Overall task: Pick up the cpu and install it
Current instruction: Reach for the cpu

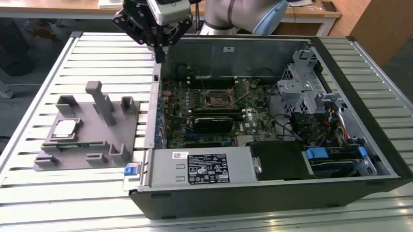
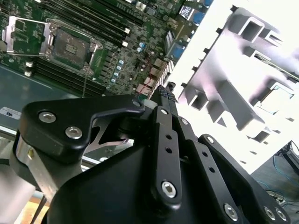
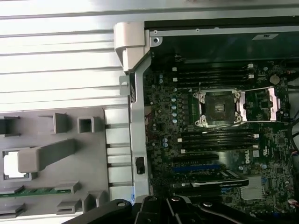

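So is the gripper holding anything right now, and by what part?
Nothing is held. The gripper hangs by the computer case edge, jaws shut and empty; the cpu lies on the grey fixture.

In the first wrist view, the cpu [image 3: 10,165] was partly hidden by a grey post [image 3: 46,156]; the fixture [image 3: 70,186] was cropped by the edge.

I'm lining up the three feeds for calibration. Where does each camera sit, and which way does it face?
Exterior view: off the arm, raised, looking down on the open computer case, fixture and cpu; arm and hand show at the far side.
First wrist view: on the arm, looking down on socket and fixture; part of the hand shows.
Second wrist view: on the arm, looking along the hand toward the motherboard.
All share socket and fixture.
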